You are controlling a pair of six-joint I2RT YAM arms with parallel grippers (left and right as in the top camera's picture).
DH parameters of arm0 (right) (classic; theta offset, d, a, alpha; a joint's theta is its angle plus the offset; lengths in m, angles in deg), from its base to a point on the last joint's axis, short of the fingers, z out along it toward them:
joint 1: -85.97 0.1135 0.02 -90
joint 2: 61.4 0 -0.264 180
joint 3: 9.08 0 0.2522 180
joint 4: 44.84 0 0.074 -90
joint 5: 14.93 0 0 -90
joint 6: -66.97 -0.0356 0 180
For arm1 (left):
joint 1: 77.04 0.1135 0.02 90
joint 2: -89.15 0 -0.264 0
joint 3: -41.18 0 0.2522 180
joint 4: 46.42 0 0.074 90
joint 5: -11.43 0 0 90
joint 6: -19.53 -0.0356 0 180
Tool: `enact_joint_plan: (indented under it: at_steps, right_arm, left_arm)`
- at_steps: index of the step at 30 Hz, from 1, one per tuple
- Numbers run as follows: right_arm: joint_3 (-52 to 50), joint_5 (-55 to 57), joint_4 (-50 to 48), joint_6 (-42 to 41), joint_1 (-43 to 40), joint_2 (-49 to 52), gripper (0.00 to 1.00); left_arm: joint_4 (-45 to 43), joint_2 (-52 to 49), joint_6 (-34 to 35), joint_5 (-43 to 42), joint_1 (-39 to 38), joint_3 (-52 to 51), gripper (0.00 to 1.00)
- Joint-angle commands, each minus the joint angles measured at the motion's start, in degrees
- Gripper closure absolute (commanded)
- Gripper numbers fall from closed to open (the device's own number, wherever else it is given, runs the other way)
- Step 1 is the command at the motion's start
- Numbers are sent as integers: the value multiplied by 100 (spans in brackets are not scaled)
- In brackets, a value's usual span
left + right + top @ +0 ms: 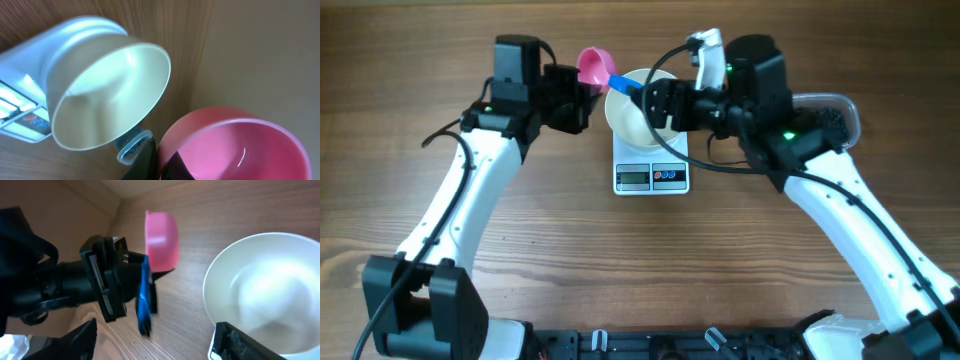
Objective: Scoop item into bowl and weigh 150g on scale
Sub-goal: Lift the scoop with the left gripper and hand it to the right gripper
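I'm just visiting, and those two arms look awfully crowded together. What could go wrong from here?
1. The right gripper hangs open well above the bowl; a nudge could shift it on the scale or upset the reading.
2. The left gripper, holding the scoop, sits close by, so the arms might bump.
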Motion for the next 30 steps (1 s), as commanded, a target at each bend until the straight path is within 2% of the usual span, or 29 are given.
enact_joint_plan:
  at_steps: [1,7,12,30]
  right_arm:
    - [48,98,-98,11,142,184,32]
    - [48,120,-144,7,160,286,51]
    - [48,225,-186,-11,160,286,62]
    - [48,387,55,-9,160,302,75]
  left_arm:
    - [87,37,76,-46,-227,66,96]
    - [133,37,42,-4,-439,63,96]
    - [313,37,-72,96,-437,63,96]
    - [343,37,-72,105,-433,63,96]
